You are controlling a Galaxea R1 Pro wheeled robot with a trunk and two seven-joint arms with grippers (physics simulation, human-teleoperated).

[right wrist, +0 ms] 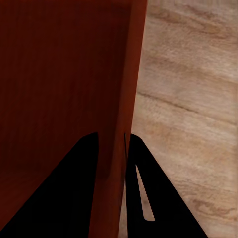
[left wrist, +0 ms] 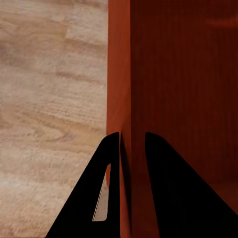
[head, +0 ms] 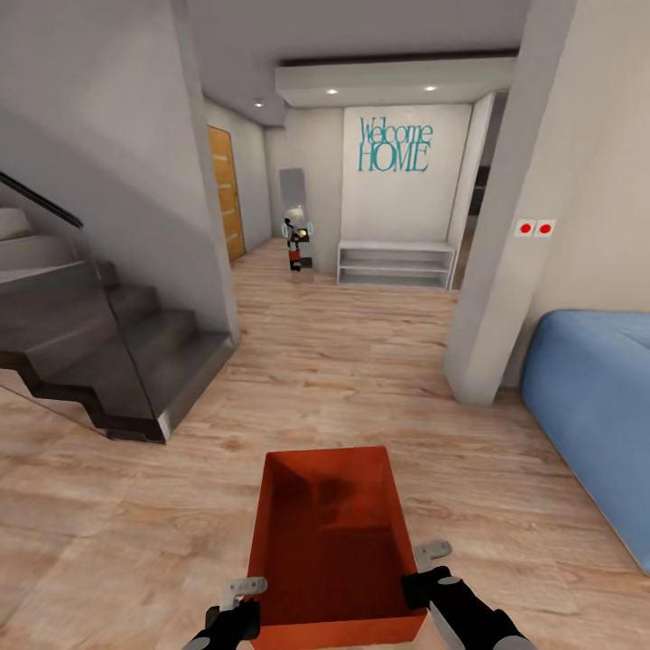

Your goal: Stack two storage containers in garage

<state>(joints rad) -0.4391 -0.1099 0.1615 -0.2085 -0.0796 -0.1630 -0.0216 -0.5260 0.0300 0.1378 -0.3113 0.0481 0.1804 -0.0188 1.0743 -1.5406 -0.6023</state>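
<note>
An orange-red open-topped storage container (head: 329,533) hangs in front of me above the light wood plank floor, held by both arms. My left gripper (head: 244,603) is shut on its left wall, one finger inside and one outside, as the left wrist view shows on the container wall (left wrist: 121,89). My right gripper (head: 422,578) is shut the same way on the right wall (right wrist: 130,79). The bin's inside looks empty. I am in a hallway; the garage is out of view.
A dark staircase (head: 108,352) rises at the left. A pale pillar (head: 506,271) and a blue sofa (head: 596,406) stand at the right. Ahead lie open plank floor, a white low shelf (head: 395,264) under a "Welcome HOME" wall, and a wooden door (head: 226,190).
</note>
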